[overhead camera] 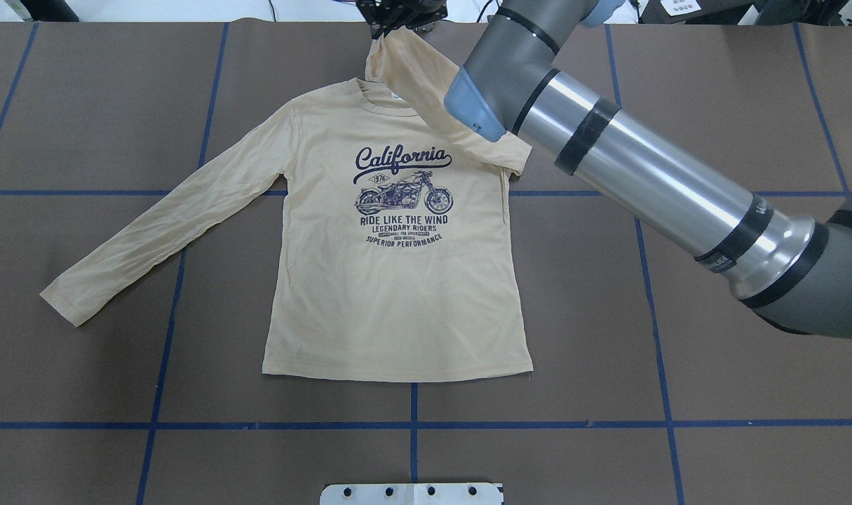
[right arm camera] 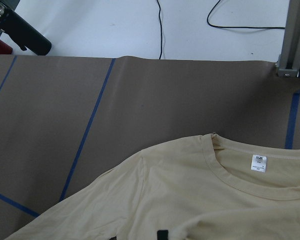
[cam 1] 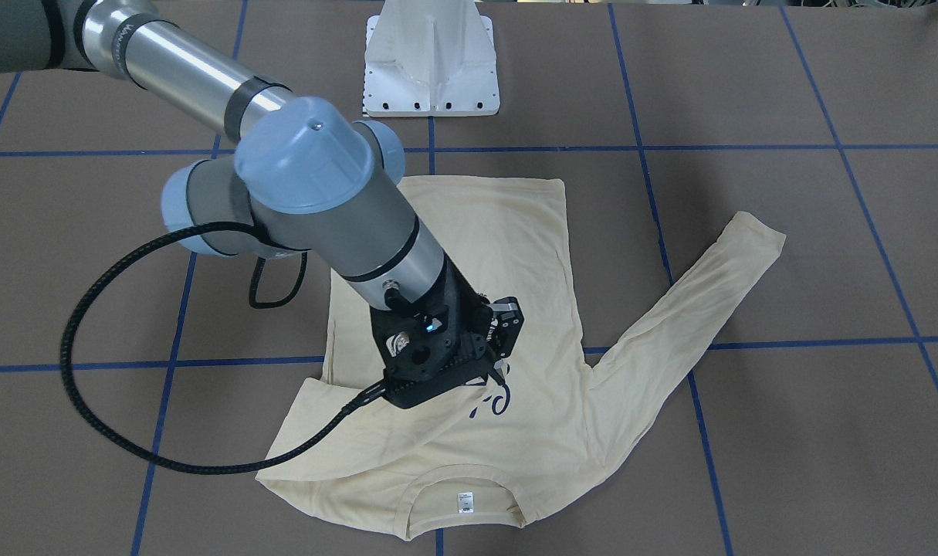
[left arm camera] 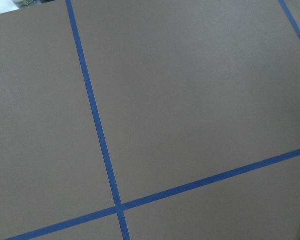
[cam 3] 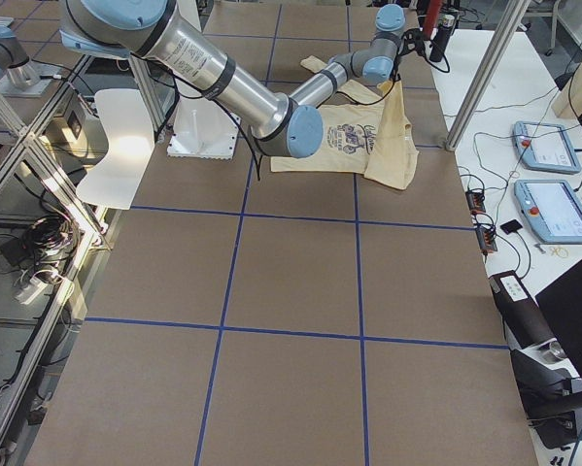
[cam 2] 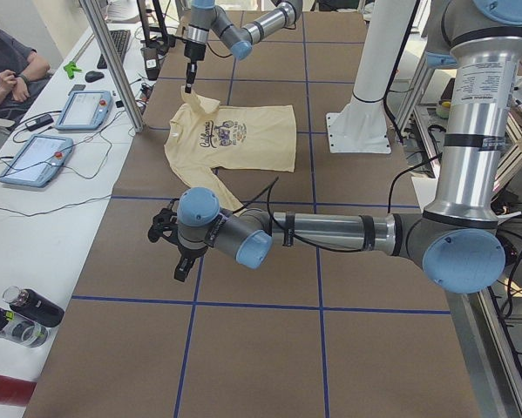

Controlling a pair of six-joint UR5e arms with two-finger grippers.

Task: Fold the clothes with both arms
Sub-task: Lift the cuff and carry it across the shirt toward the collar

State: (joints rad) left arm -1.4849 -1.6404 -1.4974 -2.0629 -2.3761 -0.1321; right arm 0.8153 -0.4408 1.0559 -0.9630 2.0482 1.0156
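Sleeve (overhead camera: 415,77) end hidden in right end effector (overhead camera: 387,28)

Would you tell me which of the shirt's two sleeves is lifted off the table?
The sleeve on the robot's right, pinched at its cuff by the right gripper; the other sleeve lies flat on the table.

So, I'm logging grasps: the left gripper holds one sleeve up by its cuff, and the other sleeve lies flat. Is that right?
Not quite. It is the right gripper that holds the sleeve up by its cuff, as the overhead view shows. The other sleeve does lie flat.
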